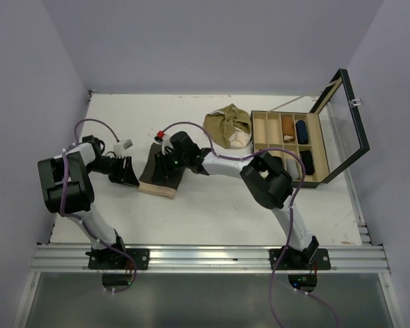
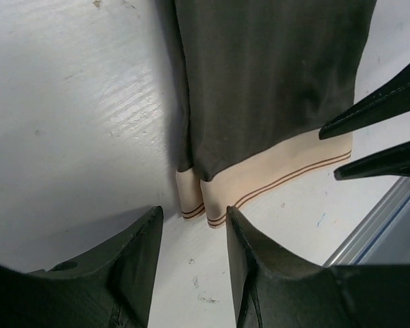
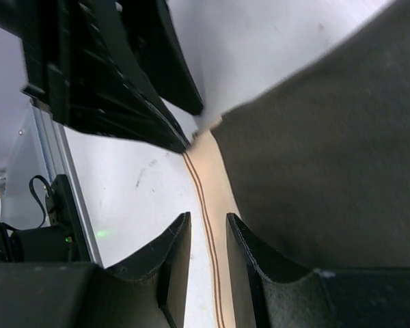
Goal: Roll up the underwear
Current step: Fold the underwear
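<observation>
Left gripper (image 2: 195,217) fills the bottom of its wrist view, jaws apart with a corner of the beige waistband between their tips. Just ahead, at 12 to 1 o'clock, lies the dark brown underwear (image 2: 273,82), folded flat, its beige waistband (image 2: 273,174) turned toward those jaws. At the waistband's 3 o'clock end the right gripper (image 3: 208,220) pokes in, jaws a little apart with table showing between them and no cloth pinched.

From above, the brown pair sits left of the table's middle, with the left gripper at its 9 o'clock and the right at its 12. The right forearm (image 1: 222,162) stretches off at 3 o'clock. The olive-tan underwear (image 1: 229,124) lies crumpled at 1 o'clock, against a divided box (image 1: 253,130) whose lid (image 1: 345,116) is raised. Some of its compartments hold dark rolls (image 1: 301,130).
</observation>
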`<state>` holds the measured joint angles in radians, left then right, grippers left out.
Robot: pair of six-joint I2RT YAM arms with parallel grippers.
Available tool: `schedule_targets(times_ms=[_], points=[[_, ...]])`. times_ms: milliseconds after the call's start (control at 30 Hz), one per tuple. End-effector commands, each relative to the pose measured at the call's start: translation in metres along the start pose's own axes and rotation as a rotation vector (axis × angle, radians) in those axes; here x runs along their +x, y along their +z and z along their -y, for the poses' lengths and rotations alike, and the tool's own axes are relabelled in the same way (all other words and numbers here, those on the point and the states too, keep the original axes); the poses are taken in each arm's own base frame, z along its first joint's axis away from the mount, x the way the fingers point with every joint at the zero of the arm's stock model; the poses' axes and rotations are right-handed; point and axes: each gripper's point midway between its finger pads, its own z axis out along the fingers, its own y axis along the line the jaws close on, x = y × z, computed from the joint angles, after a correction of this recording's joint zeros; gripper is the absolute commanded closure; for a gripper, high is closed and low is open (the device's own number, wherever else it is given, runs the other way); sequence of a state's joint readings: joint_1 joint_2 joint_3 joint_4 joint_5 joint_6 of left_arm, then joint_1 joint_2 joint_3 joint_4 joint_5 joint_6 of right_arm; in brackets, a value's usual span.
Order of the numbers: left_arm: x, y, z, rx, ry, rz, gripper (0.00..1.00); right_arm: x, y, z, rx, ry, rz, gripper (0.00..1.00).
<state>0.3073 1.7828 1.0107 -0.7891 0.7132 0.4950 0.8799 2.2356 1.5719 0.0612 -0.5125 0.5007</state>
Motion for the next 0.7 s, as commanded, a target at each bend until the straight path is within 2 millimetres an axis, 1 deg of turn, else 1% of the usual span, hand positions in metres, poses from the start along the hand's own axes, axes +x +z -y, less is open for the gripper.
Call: schedule_targets(times_ms=[0,33,100,133,167,233,267,367,400,433,467,500,533,567,600,633,667], points=[[0.002,0.004,0.002,0.068,0.019,-0.018,0.53,-0.015,0.014,-0.012,-0.004,-0.039,0.03,0.69],[0.003,0.005,0.004,0.089,0.019,-0.025,0.54,-0.008,0.023,-0.002,0.015,-0.025,0.011,0.69],[0.006,0.009,0.001,0.099,-0.003,-0.043,0.56,-0.001,0.03,0.008,0.035,-0.004,-0.011,0.7],[0.006,0.01,0.001,0.099,-0.007,-0.047,0.57,0.007,0.038,0.017,0.047,0.013,-0.031,0.7],[0.007,0.011,-0.002,0.093,-0.012,-0.051,0.58,0.009,0.041,0.02,0.048,0.024,-0.036,0.71],[0.011,0.016,-0.006,0.09,-0.032,-0.073,0.64,0.017,0.046,0.027,0.056,0.067,-0.049,0.71],[0.014,0.019,-0.007,0.096,-0.047,-0.088,0.67,0.018,0.048,0.027,0.058,0.079,-0.05,0.71],[0.013,0.02,-0.009,0.093,-0.055,-0.087,0.77,0.019,0.049,0.031,0.072,0.118,-0.042,0.71],[0.011,0.019,-0.009,0.088,-0.052,-0.08,0.85,0.02,0.049,0.031,0.073,0.123,-0.043,0.71],[0.009,0.018,-0.011,0.078,-0.051,-0.077,0.9,0.019,0.048,0.03,0.068,0.126,-0.038,0.71],[0.006,0.016,-0.012,0.064,-0.039,-0.069,0.93,0.015,0.045,0.024,0.052,0.124,-0.03,0.71],[0.005,0.015,-0.014,0.052,-0.027,-0.067,1.0,0.014,0.042,0.022,0.042,0.129,-0.028,0.7],[0.004,0.014,-0.016,0.039,-0.016,-0.063,1.0,0.007,0.038,0.018,0.027,0.121,-0.013,0.7],[0.002,0.011,-0.018,0.016,0.002,-0.059,1.0,-0.006,0.027,0.007,0.008,0.099,0.006,0.67],[0.0,0.009,-0.019,0.009,0.013,-0.056,1.0,-0.009,0.021,0.005,0.007,0.063,0.006,0.65],[0.0,0.008,-0.02,0.005,0.028,-0.056,1.0,-0.018,0.012,0.005,0.011,0.045,0.016,0.63],[-0.001,0.007,-0.019,0.003,0.038,-0.054,1.0,-0.033,0.0,-0.003,0.01,0.014,0.044,0.59]])
